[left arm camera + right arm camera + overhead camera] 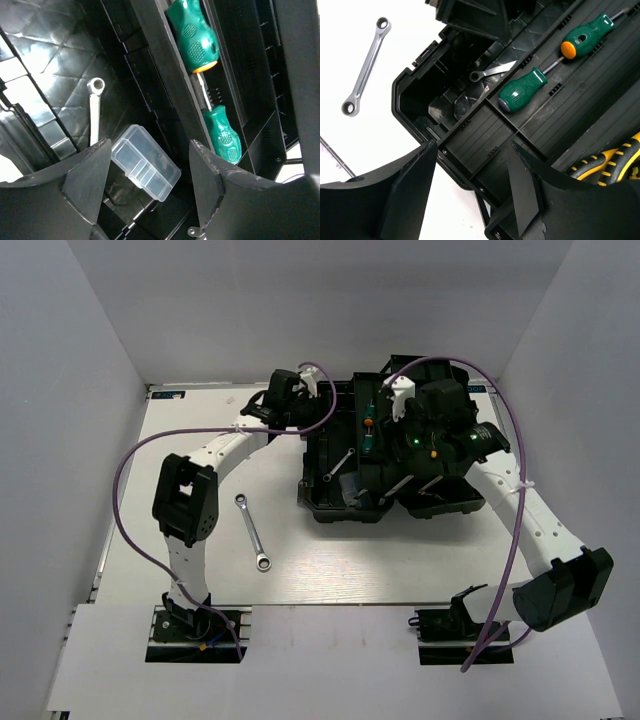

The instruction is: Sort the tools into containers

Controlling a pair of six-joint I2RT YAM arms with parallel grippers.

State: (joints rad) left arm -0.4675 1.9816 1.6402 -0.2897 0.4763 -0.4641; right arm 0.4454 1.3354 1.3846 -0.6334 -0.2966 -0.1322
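- Two green-handled screwdrivers (522, 90) lie end to end in one narrow compartment of the black toolbox (330, 505).
- Short wrench (94, 112) rests in the deeper compartment beside them, near a clear plastic box (145, 162).
- Yellow-handled pliers (615, 162) sit in another toolbox compartment.
- Longer wrench (252, 531) lies on the white table (350, 560), apart from the toolbox.
- Left gripper (147, 150) hangs over the toolbox, fingers apart, holding nothing.
- Right gripper (472, 150) hovers above the toolbox's edge, fingers spread, empty.

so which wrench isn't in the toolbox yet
The longer wrench, lying on the table left of the toolbox; the shorter wrench already lies inside it.
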